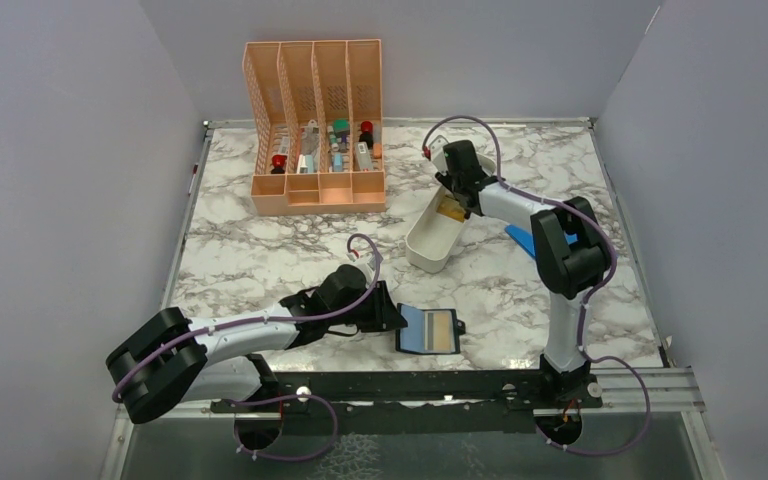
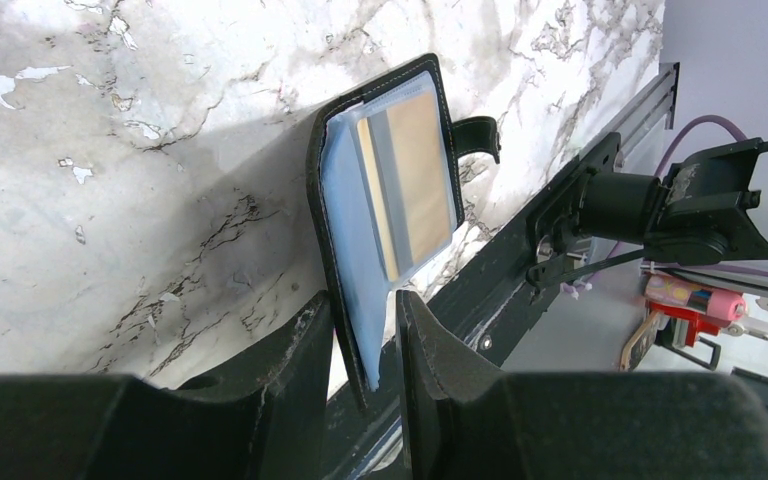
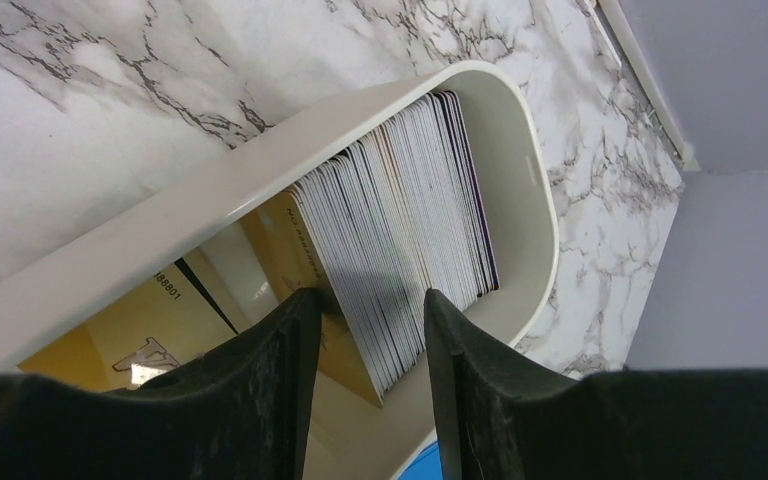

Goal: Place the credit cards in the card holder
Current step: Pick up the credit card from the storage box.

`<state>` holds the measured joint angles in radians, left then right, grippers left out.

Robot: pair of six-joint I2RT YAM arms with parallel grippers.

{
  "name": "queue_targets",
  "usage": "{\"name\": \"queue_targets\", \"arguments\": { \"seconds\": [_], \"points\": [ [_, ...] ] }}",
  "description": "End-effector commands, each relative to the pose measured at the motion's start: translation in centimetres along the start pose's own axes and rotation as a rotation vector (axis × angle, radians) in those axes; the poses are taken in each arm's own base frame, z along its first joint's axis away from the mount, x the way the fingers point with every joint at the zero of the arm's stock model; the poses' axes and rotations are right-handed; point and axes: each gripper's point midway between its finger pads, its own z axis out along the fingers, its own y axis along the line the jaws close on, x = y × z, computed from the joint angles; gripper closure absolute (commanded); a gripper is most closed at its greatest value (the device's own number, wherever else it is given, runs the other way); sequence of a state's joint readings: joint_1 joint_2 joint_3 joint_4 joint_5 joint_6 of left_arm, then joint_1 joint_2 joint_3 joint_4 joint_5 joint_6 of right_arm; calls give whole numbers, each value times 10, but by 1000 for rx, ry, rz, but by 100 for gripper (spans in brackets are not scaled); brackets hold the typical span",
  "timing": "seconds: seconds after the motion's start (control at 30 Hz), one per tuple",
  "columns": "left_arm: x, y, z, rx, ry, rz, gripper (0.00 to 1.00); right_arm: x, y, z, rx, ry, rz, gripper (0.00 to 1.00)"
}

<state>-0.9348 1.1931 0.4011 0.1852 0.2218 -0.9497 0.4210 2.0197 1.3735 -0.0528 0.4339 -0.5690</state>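
The black card holder (image 1: 428, 330) lies open near the table's front, with a tan card (image 2: 415, 170) behind its clear sleeve. My left gripper (image 1: 392, 318) is partly open around the holder's left edge; in the left wrist view the black cover and blue sleeve (image 2: 360, 250) sit between the fingers (image 2: 305, 340). A tight stack of credit cards (image 3: 410, 200) stands on edge in the white tray (image 3: 160, 230). My right gripper (image 3: 363, 295) is open and reaches down into the tray (image 1: 430, 245). Its fingers straddle the near end of the stack, and the left one rests against a tan card (image 3: 300, 250).
A peach slotted organizer (image 1: 315, 130) with small items stands at the back left. A flat blue rectangle (image 1: 520, 240) lies right of the tray, partly under the right arm. More tan cards (image 3: 140, 320) lie flat on the tray floor. A metal rail (image 1: 410, 385) runs along the front edge.
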Motion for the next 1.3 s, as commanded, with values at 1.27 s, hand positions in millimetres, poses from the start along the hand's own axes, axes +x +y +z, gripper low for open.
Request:
{"name": "queue_targets", "arguments": {
  "seconds": [1.27],
  "points": [
    [2,-5,2,50,11,-18,67,-22,-23,0,-67,-30,75,82]
  ]
}}
